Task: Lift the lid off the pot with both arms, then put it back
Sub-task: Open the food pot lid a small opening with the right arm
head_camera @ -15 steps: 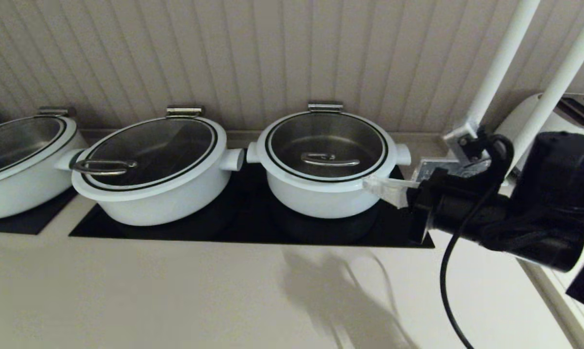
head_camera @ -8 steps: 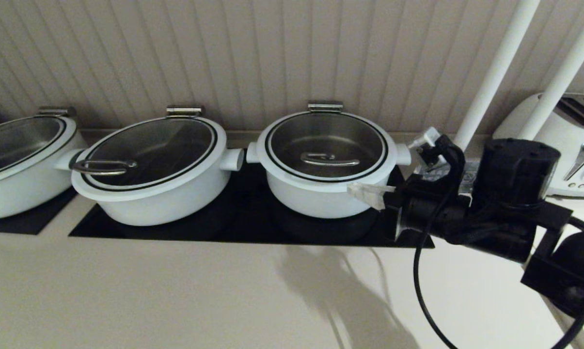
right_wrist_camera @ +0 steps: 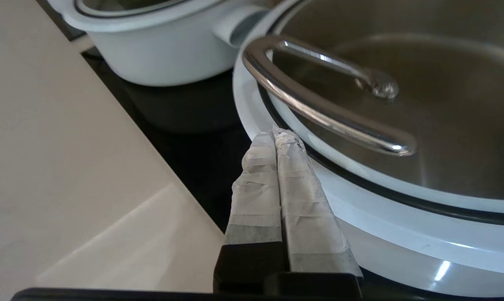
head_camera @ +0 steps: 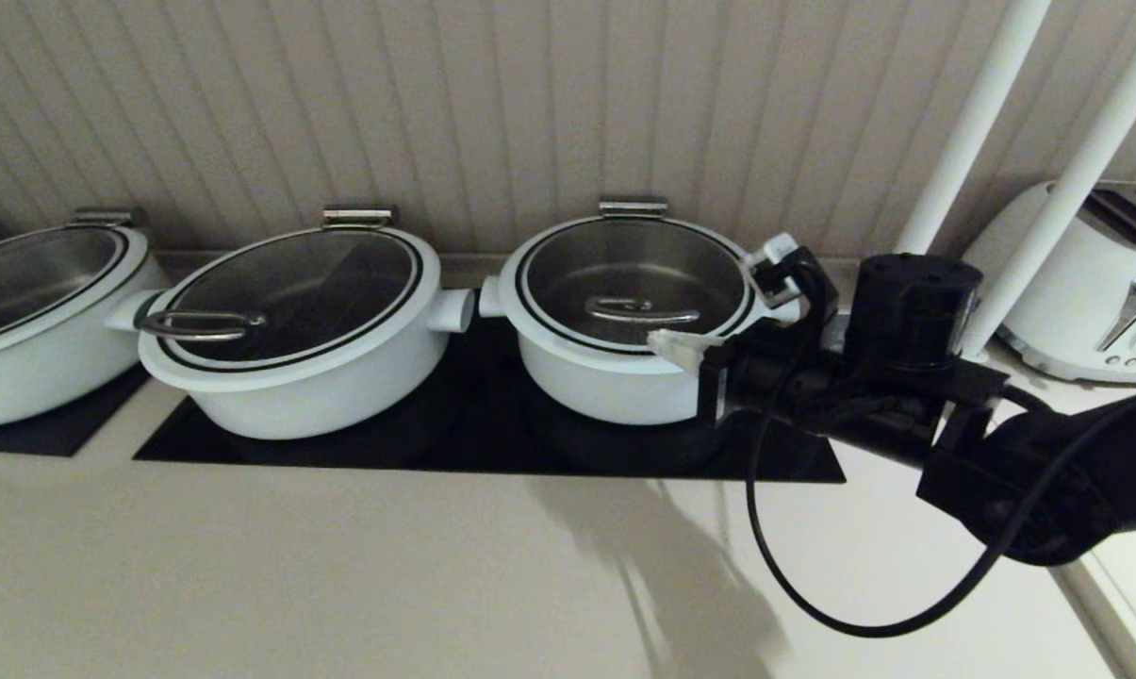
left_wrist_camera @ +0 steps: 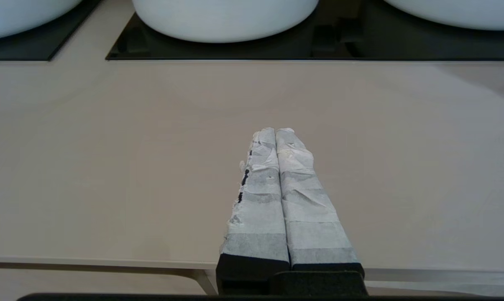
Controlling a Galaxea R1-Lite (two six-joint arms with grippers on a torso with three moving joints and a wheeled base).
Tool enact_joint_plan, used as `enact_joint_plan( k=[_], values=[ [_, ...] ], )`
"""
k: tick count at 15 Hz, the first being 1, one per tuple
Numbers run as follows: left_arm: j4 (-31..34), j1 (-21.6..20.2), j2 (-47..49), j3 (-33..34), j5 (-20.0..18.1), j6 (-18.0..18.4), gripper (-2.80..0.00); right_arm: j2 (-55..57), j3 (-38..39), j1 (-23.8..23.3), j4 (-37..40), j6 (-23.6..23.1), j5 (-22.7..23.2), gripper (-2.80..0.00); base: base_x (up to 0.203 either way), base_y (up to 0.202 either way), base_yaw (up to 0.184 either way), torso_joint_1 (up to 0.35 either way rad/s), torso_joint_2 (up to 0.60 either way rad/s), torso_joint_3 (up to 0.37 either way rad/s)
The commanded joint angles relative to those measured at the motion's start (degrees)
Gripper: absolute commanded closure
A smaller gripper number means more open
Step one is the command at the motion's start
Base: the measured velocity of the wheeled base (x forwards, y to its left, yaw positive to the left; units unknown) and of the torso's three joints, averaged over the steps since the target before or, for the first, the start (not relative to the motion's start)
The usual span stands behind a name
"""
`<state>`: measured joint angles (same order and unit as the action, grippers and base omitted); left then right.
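The pot (head_camera: 615,387) is deep, round and white, and stands on the black hob at centre right. The glass lid (head_camera: 568,269) with its dark rim sits on it, its metal loop handle (head_camera: 641,309) at the centre. My right gripper (head_camera: 662,344) is shut and empty, its taped tips over the pot's front right rim, just short of the handle. In the right wrist view the tips (right_wrist_camera: 275,133) lie at the lid's rim beside the handle (right_wrist_camera: 318,110). My left gripper (left_wrist_camera: 275,131) is shut and empty, low over the bare counter in front of the hob.
A wider white pot (head_camera: 294,377) with an off-centre lid handle stands left of the task pot, another (head_camera: 30,339) at the far left. A white toaster (head_camera: 1086,283) and two white poles (head_camera: 973,123) stand at the right. The panelled wall is close behind.
My right arm has swung left and forward, bringing its shut gripper from beside the pot's right handle to over the pot's front right rim. The pots and lid have not moved.
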<state>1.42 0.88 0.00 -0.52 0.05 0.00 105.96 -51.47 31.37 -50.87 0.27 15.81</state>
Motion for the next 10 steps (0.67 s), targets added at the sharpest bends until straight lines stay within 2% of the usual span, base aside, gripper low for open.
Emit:
enact_joint_plan(
  k=[1,6,10],
  values=[
    [0.0,0.0,0.0,0.0,0.0,0.0,0.0,1.4,-0.3,-0.1,-0.3,0.0,-0.1,0.0,0.0,0.0,0.0,0.0,0.0,0.0],
    [0.0,0.0,0.0,0.0,0.0,0.0,0.0,2.7,-0.8,-1.0,-0.3,-0.2,-2.0,0.0,0.0,0.0,0.0,0.0,0.0,0.0],
    [0.0,0.0,0.1,0.0,0.0,0.0,0.0,4.0,-4.0,-1.9,-0.2,-0.2,-3.6,0.0,0.0,0.0,0.0,0.0,0.0,0.0]
  ],
)
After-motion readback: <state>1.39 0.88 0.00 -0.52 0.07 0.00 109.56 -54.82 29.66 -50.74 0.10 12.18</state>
